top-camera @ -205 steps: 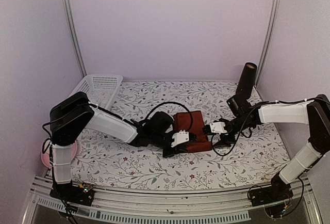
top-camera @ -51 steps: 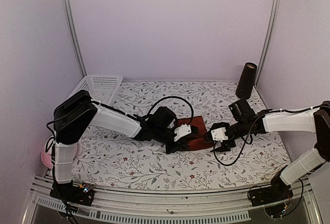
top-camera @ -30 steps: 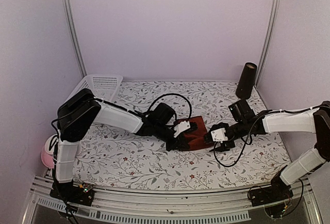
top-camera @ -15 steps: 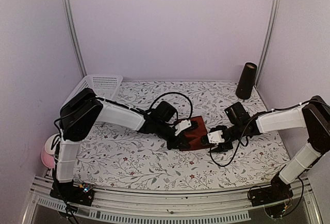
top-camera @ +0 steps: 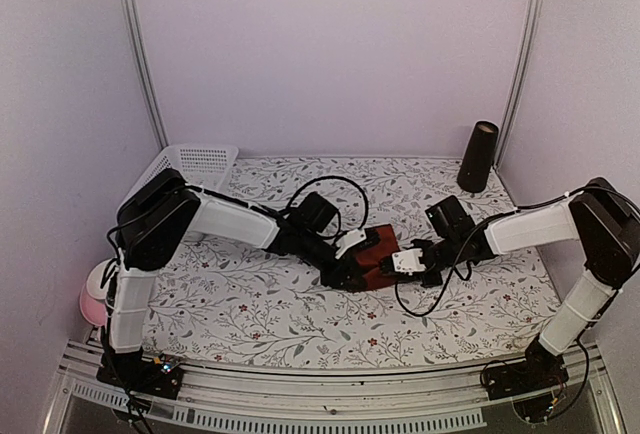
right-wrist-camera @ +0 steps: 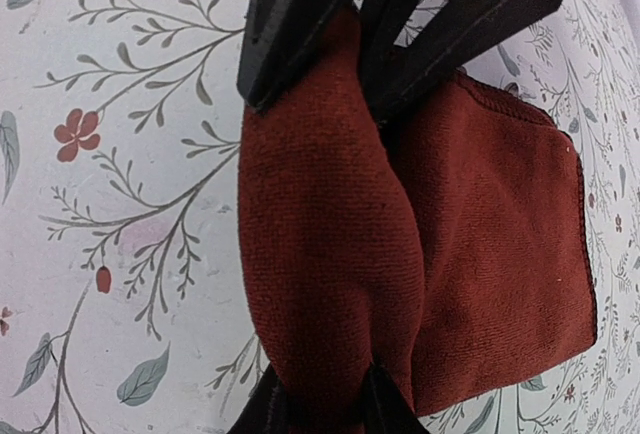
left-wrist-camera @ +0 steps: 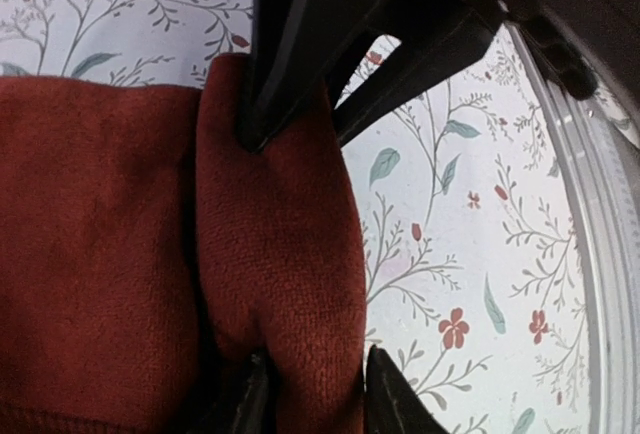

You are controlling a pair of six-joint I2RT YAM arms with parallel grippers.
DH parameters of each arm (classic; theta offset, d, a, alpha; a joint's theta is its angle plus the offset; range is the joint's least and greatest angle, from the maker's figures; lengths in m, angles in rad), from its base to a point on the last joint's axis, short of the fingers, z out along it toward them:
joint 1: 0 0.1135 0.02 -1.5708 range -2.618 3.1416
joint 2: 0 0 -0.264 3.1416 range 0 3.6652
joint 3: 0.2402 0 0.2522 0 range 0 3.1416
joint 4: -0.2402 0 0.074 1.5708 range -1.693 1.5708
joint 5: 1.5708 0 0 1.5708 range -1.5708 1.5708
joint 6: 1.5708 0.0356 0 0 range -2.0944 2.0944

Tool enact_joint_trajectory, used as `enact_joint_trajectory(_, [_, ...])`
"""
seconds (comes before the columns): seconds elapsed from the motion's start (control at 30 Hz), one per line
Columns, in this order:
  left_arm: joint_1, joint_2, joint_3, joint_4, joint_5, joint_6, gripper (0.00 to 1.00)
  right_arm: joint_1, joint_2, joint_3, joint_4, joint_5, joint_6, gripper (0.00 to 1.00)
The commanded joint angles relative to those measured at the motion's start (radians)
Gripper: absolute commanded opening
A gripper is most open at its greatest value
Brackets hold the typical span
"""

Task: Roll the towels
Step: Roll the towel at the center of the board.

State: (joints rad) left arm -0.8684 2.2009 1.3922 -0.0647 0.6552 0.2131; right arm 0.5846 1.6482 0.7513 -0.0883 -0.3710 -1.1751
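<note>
Since the frame half a second back, the right arm has drawn further in toward the table's middle, and its wrist now sits just beside the left one. The maroon towel (right-wrist-camera: 490,254) shows from above as a smaller patch than at the start. It lies mid-table (top-camera: 250,304), between the two wrists, which cover most of it in the overhead view; no fingertips can be made out there.

The wrist cameras show more. One edge of the towel is bunched into a thick ridge beside a flat part; whether it is a true roll or a single fold cannot be told. The left gripper (left-wrist-camera: 292,137) stands narrow, one finger in the crease and one on the outer side, both against the cloth. The right gripper (right-wrist-camera: 318,106) is narrow too, straddling the other end of the ridge. Each view catches the opposite fingertips (left-wrist-camera: 390,399) pinching the far end, coming in from the upper edge.

A white basket (top-camera: 195,169) sits at the far left and a dark cylinder (top-camera: 478,157) at the far right. A pink thing (top-camera: 93,302) is mostly hidden behind the left arm.
</note>
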Motion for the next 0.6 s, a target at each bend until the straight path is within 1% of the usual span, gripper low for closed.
enact_joint_trajectory(0.0, [0.025,-0.021,-0.038,-0.062,-0.029,0.007,0.39,0.009,0.049,0.032,-0.106,0.015,0.024,0.15])
enact_joint_trajectory(0.13, [0.024,-0.086,-0.091,-0.03,-0.076,0.024,0.58,0.008,0.068,0.069,-0.19,-0.022,0.013,0.13])
enact_joint_trajectory(0.27, [0.017,-0.168,-0.179,0.058,-0.124,0.052,0.66,0.008,0.09,0.108,-0.277,-0.055,0.008,0.12])
enact_joint_trajectory(0.4, [-0.029,-0.224,-0.275,0.169,-0.202,0.129,0.67,0.007,0.133,0.171,-0.374,-0.097,0.008,0.13])
enact_joint_trajectory(0.47, [-0.056,-0.266,-0.297,0.2,-0.247,0.167,0.68,0.007,0.159,0.205,-0.424,-0.114,0.012,0.13])
enact_joint_trajectory(0.57, [-0.094,-0.276,-0.326,0.256,-0.322,0.22,0.67,0.006,0.196,0.251,-0.496,-0.135,0.013,0.14])
